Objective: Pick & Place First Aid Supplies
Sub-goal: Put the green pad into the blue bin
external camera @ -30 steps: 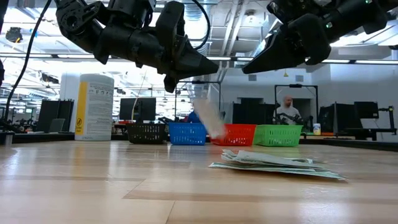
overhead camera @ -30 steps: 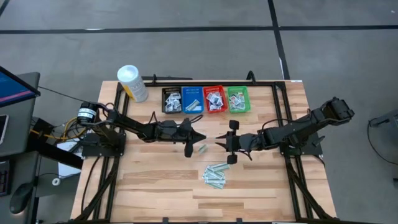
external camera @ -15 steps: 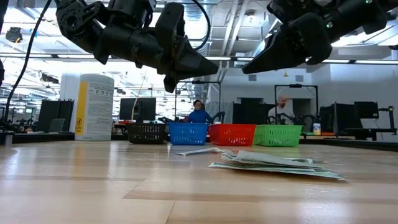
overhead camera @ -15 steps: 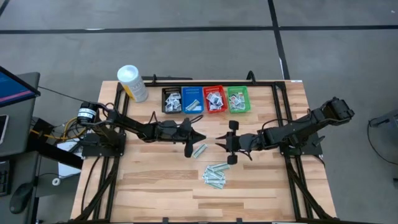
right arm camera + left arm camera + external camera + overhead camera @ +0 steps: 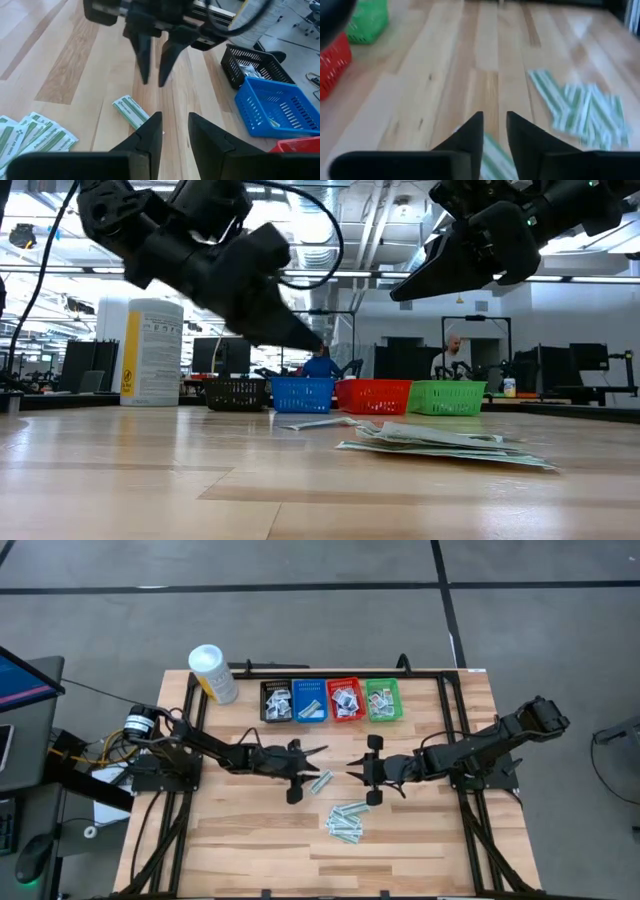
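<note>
High view: baskets (image 5: 329, 700) partly filled; strip pile (image 5: 346, 821) (five o'clock) remains unsorted; both grippers (image 5: 297, 772) (image 5: 370, 768) are seen slightly apart, empty.

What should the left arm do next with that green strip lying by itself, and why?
Probably lower the left gripper onto the lone pale-green strip and close on it. The strip lies flat on the table, apart from the pile of strips, and the gripper hangs just above it with nothing between its fingers.

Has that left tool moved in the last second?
Yes. The left tool has pulled back from the right tool, tilting down toward the lone pale-green strip.
</note>
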